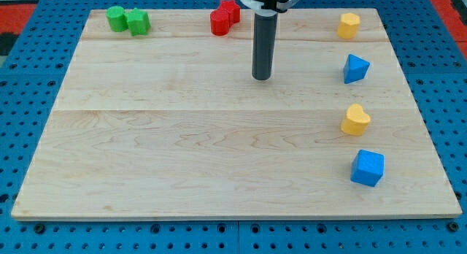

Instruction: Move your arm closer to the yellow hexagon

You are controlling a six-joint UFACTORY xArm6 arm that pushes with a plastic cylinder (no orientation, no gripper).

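Note:
The yellow hexagon (349, 25) sits near the board's top right corner. My tip (261, 78) rests on the board left of and a little below it, well apart, in the upper middle of the view. A yellow heart-shaped block (355, 120) lies at the right, lower down. A blue triangular block (355, 68) lies between the two yellow ones. A blue cube (367, 167) sits at the lower right.
Two red blocks (225, 17) sit together at the top middle, just left of the rod. Two green blocks (128, 20) sit together at the top left. The wooden board (182, 152) lies on a blue pegboard table (14, 101).

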